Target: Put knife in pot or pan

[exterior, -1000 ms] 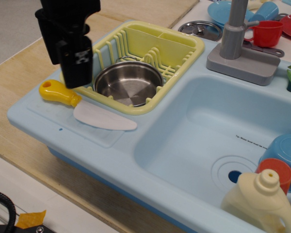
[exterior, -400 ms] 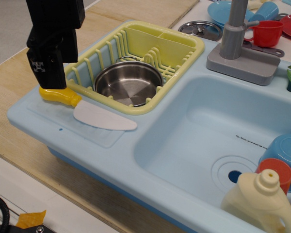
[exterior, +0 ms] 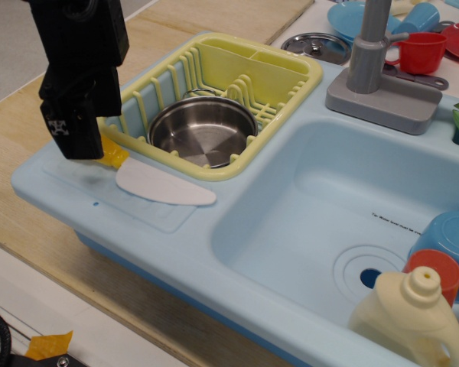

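The knife lies flat on the light-blue ledge at the sink's front left. Its white blade (exterior: pixel 162 184) points right, and only a bit of its yellow handle (exterior: pixel 115 153) shows. My black gripper (exterior: pixel 89 145) is down over the handle and hides most of it. Its fingers (exterior: pixel 70 128) stand apart, one on each side of the handle, so it looks open. The shiny steel pot (exterior: pixel 203 132) stands empty in the yellow dish rack (exterior: pixel 283 76), just right of the gripper.
The blue sink basin (exterior: pixel 329 199) lies to the right, with a grey faucet (exterior: pixel 375 53) behind it. A cream bottle (exterior: pixel 409 317), an orange cup and a blue bowl (exterior: pixel 447 237) are at the front right. A steel lid (exterior: pixel 315 46), a red cup and plates are at the back.
My gripper has moved left and down from beside the rack onto the knife's handle, covering it. The knife and pot have not moved.
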